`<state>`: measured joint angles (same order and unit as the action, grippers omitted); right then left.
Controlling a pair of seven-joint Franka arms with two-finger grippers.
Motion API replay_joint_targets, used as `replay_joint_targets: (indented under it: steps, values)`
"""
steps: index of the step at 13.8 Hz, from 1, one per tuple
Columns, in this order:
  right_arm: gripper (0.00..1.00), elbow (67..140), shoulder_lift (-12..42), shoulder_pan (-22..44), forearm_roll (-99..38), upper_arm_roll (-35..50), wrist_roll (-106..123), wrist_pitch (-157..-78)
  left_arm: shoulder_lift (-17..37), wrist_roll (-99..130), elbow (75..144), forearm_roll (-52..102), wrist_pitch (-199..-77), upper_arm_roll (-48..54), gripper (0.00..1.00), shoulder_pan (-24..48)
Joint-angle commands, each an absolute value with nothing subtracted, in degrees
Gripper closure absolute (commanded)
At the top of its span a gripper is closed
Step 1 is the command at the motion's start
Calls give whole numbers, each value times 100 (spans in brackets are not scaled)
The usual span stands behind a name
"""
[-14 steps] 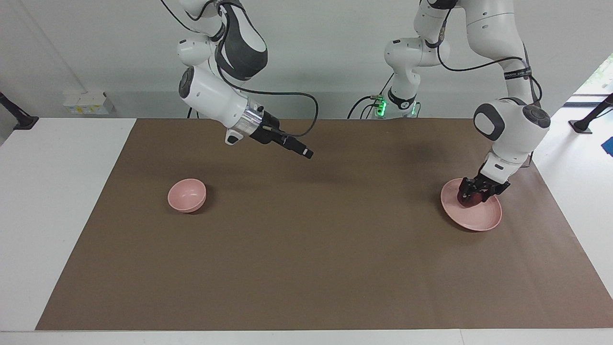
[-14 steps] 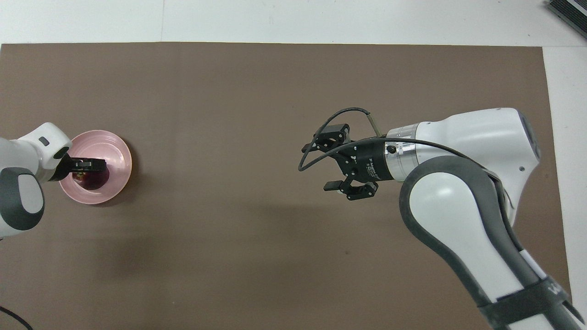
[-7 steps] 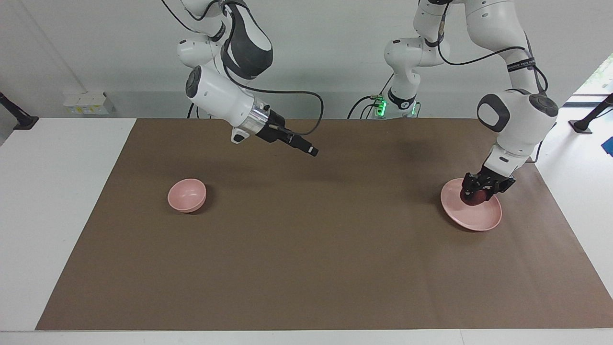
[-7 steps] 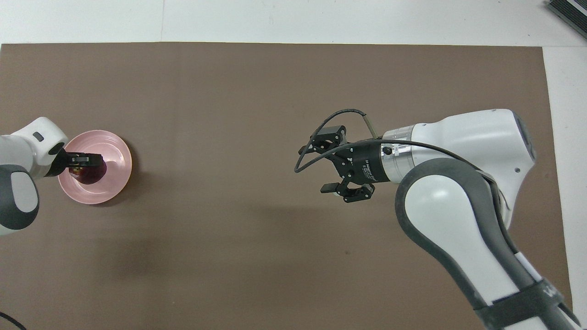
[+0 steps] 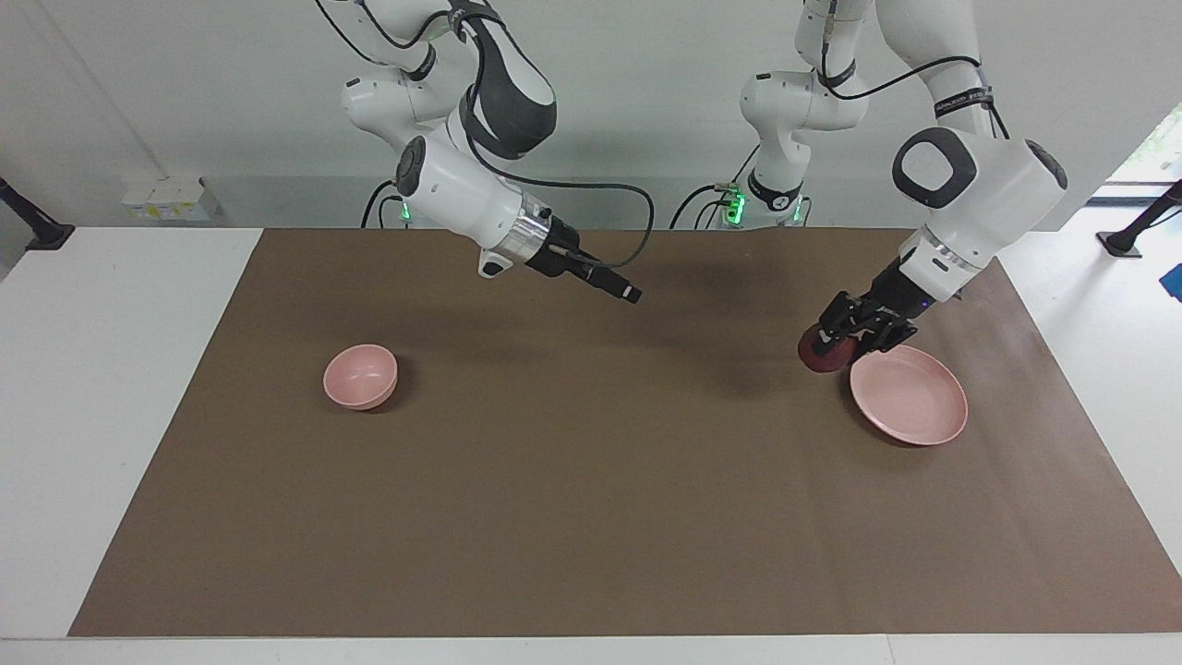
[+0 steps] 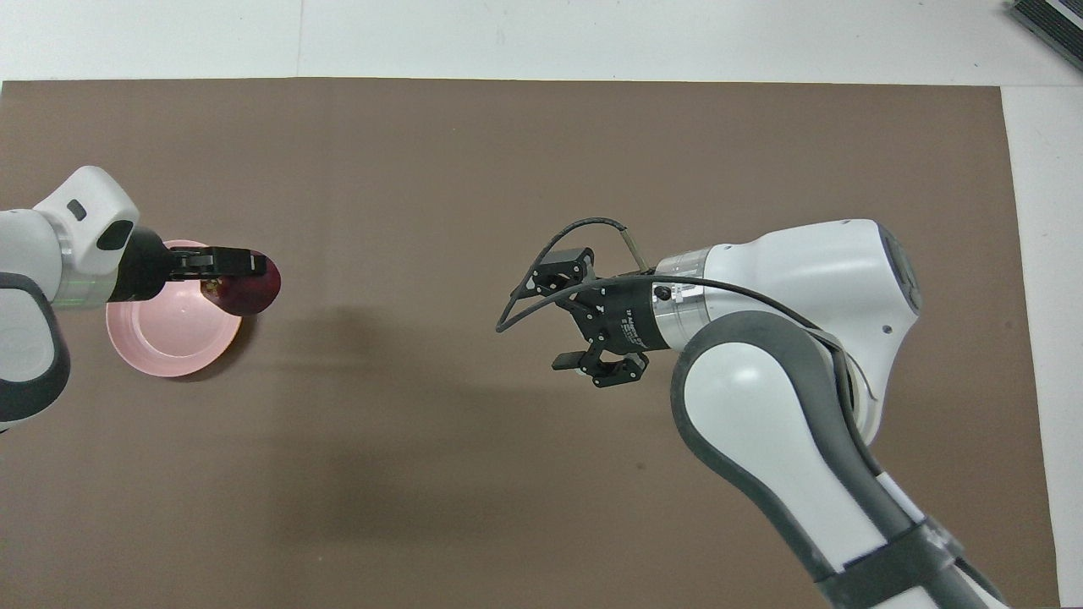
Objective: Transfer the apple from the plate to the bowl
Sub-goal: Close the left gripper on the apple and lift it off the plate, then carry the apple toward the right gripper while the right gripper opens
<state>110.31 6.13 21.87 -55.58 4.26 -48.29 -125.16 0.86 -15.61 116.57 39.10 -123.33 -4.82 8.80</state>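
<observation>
Two grippers hang over the mat: the left gripper (image 5: 825, 348) (image 6: 241, 272) grips the apple (image 5: 819, 352) (image 6: 244, 292) above the plate's (image 5: 914, 406) (image 6: 165, 342) edge; the right gripper (image 5: 630, 295) (image 6: 574, 313), jaws wide, holds nothing, the bowl (image 5: 360, 376) well apart.

White wall (image 5: 646, 111), brown-covered table (image 5: 591, 517).

Left gripper (image 5: 828, 344) hangs raised, fingers clamped; right gripper (image 6: 565, 313) hangs mid-air, jaws spread wide, nothing between.

The left claw (image 5: 828, 348) grips the apple (image 5: 820, 352) in the air beside the plate (image 5: 910, 395); the right claw (image 5: 631, 295) waits open.
</observation>
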Motion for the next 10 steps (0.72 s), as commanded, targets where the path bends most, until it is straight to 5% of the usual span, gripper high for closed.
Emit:
replay_joint_targets:
  steps: [1, 10]
  values:
    - [0, 11057, 685, 2346, -5897, 439, -5210, -12839, -96, -1573, 11751, 4865, -12190, -422, 100, 1063]
    - [0, 10671, 993, 2672, -6179, 439, -6653, -13658, -501, -1652, 12173, 6600, -12199, -316, 100, 1766]
